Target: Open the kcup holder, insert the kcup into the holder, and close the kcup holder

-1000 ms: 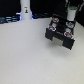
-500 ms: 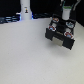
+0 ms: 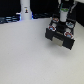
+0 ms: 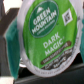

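counter (image 3: 25, 55) is plain white, evenly lit, no visible texture or markings. behind it a dark backdrop (image 3: 10, 7) runs along the far edge, blue glow low on it. white bottle-like object (image 3: 24, 9) stands at that edge, well apart from the hand.

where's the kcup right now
The kcup fills the wrist view, green lid facing the camera, close under the hand. In the exterior view the hand is at the kcup holder, upper right, far from the white bottle.
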You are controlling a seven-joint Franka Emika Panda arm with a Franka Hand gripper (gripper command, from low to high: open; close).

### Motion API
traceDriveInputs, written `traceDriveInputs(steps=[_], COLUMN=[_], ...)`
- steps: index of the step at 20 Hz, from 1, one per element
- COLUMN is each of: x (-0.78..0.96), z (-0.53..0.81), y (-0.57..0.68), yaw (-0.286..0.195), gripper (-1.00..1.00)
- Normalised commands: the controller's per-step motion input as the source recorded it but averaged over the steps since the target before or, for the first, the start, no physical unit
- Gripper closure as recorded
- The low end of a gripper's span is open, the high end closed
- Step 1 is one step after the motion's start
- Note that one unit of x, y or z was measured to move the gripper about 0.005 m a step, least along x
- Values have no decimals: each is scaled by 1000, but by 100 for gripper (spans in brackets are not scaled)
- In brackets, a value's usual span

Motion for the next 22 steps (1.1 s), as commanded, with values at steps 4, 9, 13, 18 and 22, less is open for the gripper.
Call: traceDriveInputs(steps=[4,9,13,18,22], x=[72,53,58,36,0], z=[-168,-159,-126,-159,-184], y=[-62,-41,-58,-45,-72], yaw=[-3,-4,-4,-5,3], gripper=[100,100,100,100,100])
